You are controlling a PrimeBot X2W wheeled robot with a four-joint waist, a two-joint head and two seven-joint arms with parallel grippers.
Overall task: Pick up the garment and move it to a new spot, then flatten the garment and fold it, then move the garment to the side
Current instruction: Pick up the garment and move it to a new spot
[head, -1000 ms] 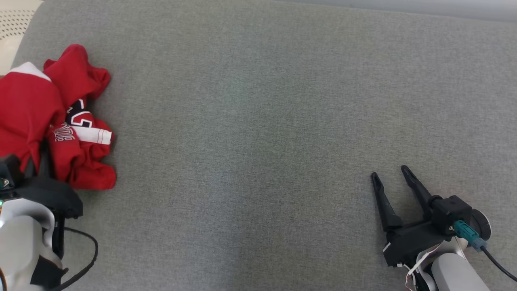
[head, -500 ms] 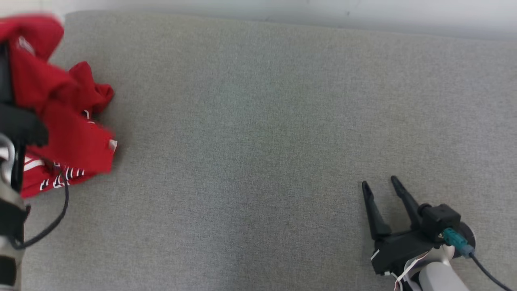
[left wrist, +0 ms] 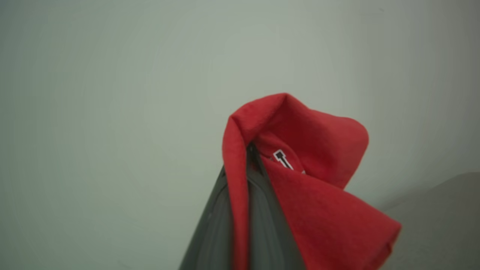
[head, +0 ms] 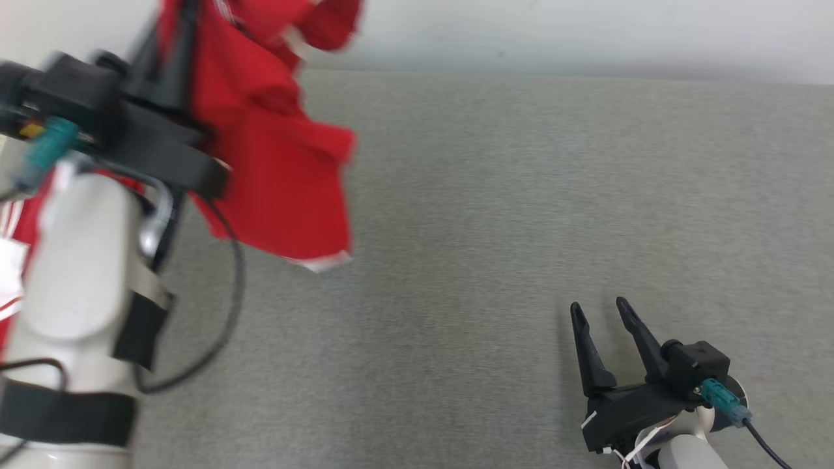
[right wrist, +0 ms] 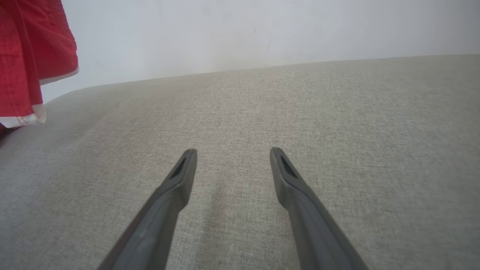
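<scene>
A red garment (head: 280,176) with white trim hangs bunched above the far left part of a grey cloth-covered table (head: 521,195). The left gripper (left wrist: 250,150) holds it: the two dark fingers are pressed together on a fold of the red cloth, which drapes over their tips. A small black-and-white mark shows on the cloth just beside the pinch. The cloth looks blurred in the head view. More red and white cloth shows at the table's left edge, behind the pale forearm. Whether the lowest part is clear of the table cannot be told.

The right gripper (head: 597,304) sits low over the near right part of the table, fingers spread apart and empty. A pale wall (head: 586,32) rises behind the table's far edge.

The step in hand appears to be the carry to a new spot. To do it well, the left arm should probably lift high enough that the trailing hem clears the table, then travel smoothly toward the bare middle of the table so the cloth does not swing. The pinch is on one bunched fold, so a jerk could pull it loose. Lowering so the hem lands first, then drawing the cloth along the table, would likely leave it part-spread for flattening, within reach of the open right gripper.
</scene>
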